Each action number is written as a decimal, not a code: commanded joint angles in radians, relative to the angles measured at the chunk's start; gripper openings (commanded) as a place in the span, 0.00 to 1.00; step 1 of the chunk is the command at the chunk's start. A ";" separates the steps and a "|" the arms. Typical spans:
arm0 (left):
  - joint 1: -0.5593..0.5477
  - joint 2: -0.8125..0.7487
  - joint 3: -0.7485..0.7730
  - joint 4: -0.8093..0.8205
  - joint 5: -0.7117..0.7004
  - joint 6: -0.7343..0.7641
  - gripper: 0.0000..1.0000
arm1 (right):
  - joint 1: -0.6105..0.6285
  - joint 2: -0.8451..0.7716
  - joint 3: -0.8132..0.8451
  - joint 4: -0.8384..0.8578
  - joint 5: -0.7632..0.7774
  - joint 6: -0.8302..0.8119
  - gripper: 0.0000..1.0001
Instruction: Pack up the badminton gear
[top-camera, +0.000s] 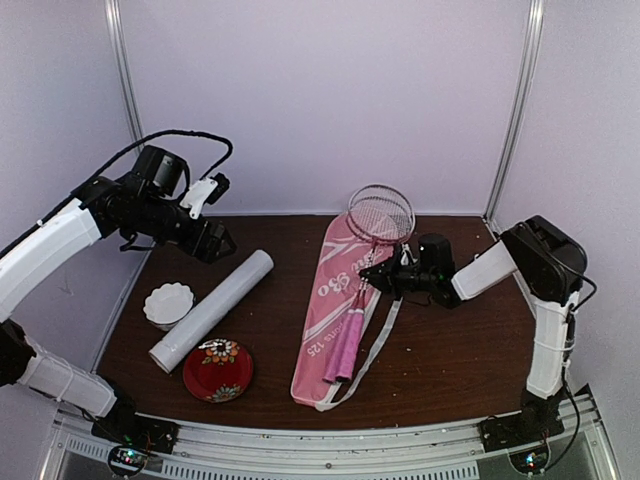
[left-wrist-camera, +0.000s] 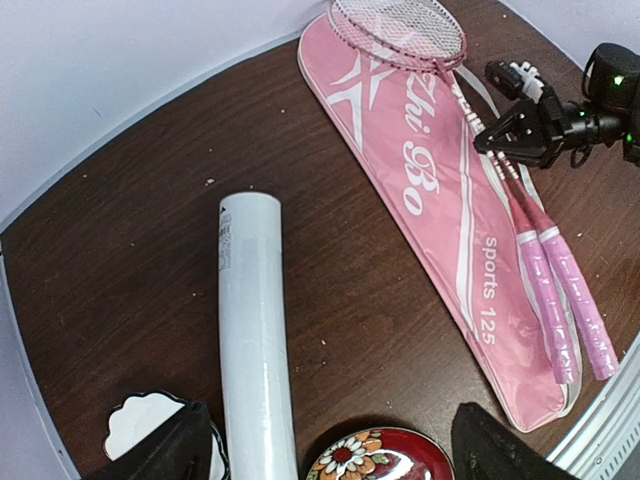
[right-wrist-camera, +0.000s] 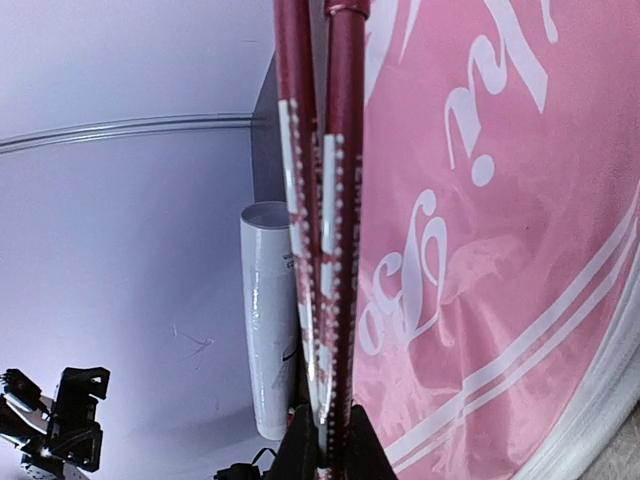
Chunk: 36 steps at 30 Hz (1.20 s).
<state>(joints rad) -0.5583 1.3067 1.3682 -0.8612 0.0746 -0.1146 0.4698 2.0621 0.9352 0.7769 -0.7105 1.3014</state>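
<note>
Right claw clamped on shafts of both racquets, which are held above the pink bag, table right; left claw wide apart, empty, above white tube

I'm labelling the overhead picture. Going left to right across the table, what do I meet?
White bowl → red floral plate → pink bag. The tube slants across the first two and the racquets are held above the bag, so both are left out.
</note>
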 joint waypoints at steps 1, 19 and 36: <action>-0.018 -0.007 0.027 0.044 -0.005 0.003 0.86 | -0.030 -0.207 -0.022 -0.109 -0.027 -0.109 0.00; -0.260 0.470 0.217 0.230 -0.068 -0.086 0.82 | -0.241 -0.529 -0.167 -0.859 0.024 -0.557 0.00; -0.279 0.854 0.345 0.335 -0.064 -0.219 0.57 | -0.290 -0.375 -0.123 -0.890 0.054 -0.634 0.00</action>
<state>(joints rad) -0.8433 2.1464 1.7153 -0.5941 0.0204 -0.2733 0.1780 1.6501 0.7792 -0.1570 -0.6609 0.6876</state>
